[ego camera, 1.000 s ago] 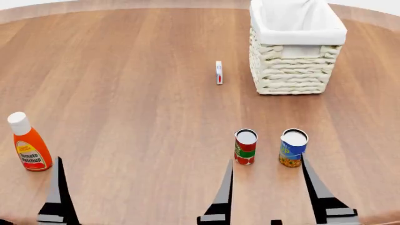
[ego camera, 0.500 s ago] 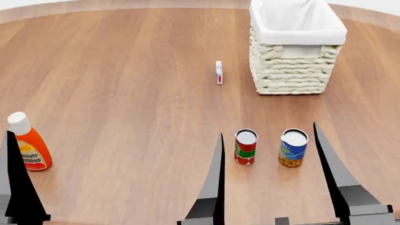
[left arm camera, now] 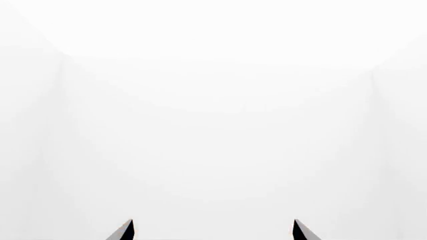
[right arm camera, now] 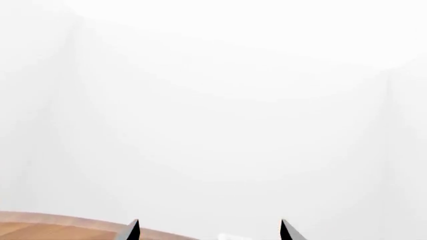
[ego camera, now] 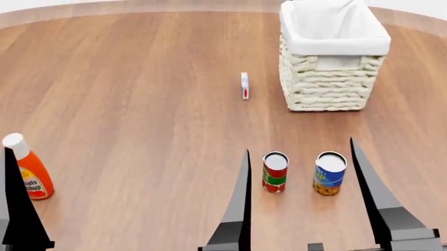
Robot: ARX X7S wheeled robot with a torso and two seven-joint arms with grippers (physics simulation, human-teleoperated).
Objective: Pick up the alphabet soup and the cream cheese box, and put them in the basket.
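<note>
The alphabet soup (ego camera: 329,173), a blue and yellow can, stands upright near the table's front right. The cream cheese box (ego camera: 244,86) stands on its thin edge mid-table, left of the basket (ego camera: 328,83), which is at the back right. My right gripper (ego camera: 300,145) is open and empty, and in the head view its two dark fingers frame both cans from the near side. It also shows in the right wrist view (right arm camera: 209,220). My left gripper (left arm camera: 213,220) is open and empty. Only one of its fingers (ego camera: 18,209) shows in the head view, by the ketchup.
A red and green can (ego camera: 275,172) stands just left of the soup. A ketchup bottle (ego camera: 26,167) stands at the front left. The round wooden table (ego camera: 140,104) is bare between them. Both wrist views face a white wall; the right one catches the table edge (right arm camera: 40,225).
Both grippers' fingers rose and spread wider in the head view a second ago, then held still. The head view has since shifted slightly, so the objects sit a little lower.
</note>
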